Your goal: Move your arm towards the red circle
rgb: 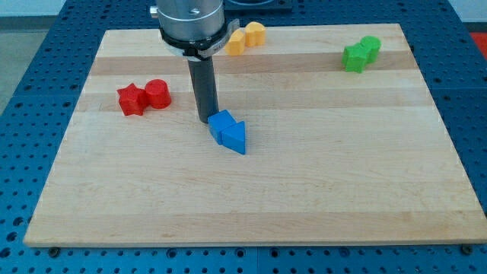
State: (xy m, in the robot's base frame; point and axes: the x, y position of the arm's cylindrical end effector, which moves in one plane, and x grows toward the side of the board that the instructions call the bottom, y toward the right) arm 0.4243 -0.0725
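The red circle (157, 93) lies on the wooden board (251, 198) at the view's left, touching a red star (132, 100) on its left. My tip (206, 119) is down on the board to the right of the red circle, about a block's width away from it. The tip stands right at the upper left edge of a blue cube (222, 123), which touches a blue triangle (234, 138).
A yellow block (256, 33) and an orange block (237, 42) sit together at the view's top, just right of the arm's body. Two green blocks (361, 53) sit together at the top right. The board's edges border a blue perforated table.
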